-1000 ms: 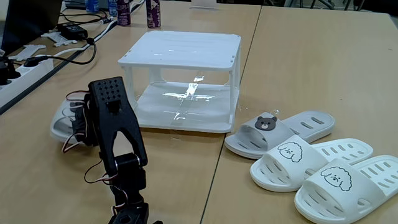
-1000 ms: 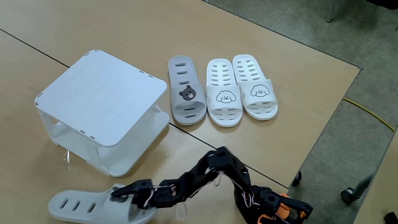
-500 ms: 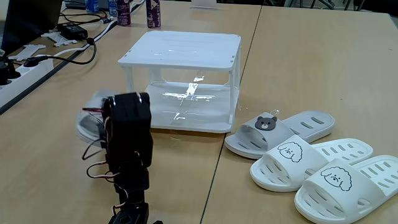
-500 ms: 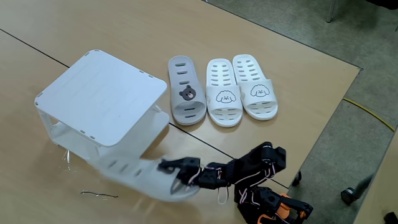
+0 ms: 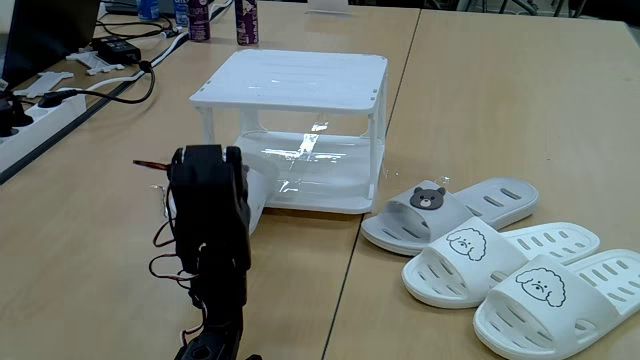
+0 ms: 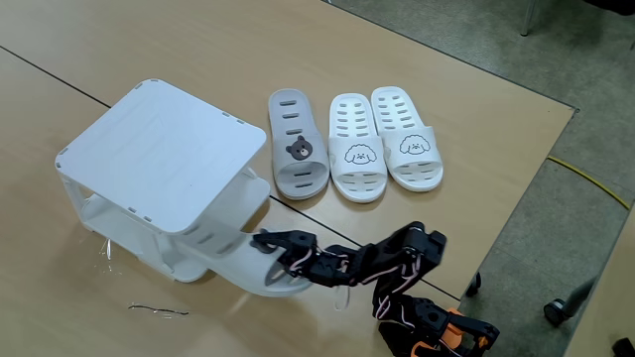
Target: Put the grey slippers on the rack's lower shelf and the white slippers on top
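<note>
**Grey slipper going into rack's lower shelf**

Bench (image 6: 476, 119) carries everything. Rack (image 6: 164, 159) sits left-centre in the downward-looking fixed view, top panel (image 5: 300, 75) bare, lower shelf (image 5: 320, 170) glossy and still without a slipper fully on it. Arm (image 6: 387, 263) reaches in from the bottom edge toward the rack's open front.

Step in hand – loading the first grey slipper (image 6: 233, 263). Claw (image 6: 276, 250) is clamped on its near end; the far end pokes under the top panel, over the front edge of the lower shelf. In the low fixed view the arm (image 5: 208, 225) hides most of it, only a pale bit shows beside the rack's front post.

Second grey slipper (image 6: 296, 144) lies on the bench just right of the rack, touching or nearly touching the white pair (image 6: 382, 139) – all three side by side, untouched.

Next, by my read: push further in so the whole sole rests on the lower shelf, keep it low to clear the top panel and posts, then release and back out straight. Leave room beside it for the second grey one.
</note>
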Controlling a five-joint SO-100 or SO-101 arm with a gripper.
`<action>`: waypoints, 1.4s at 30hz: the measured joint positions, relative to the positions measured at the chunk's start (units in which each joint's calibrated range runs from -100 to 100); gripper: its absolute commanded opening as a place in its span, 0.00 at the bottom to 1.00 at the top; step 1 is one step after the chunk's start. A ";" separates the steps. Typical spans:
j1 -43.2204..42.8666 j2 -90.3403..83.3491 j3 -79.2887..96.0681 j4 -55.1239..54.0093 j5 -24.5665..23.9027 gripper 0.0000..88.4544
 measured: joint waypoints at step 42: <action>1.87 64.82 -96.59 23.78 0.00 0.32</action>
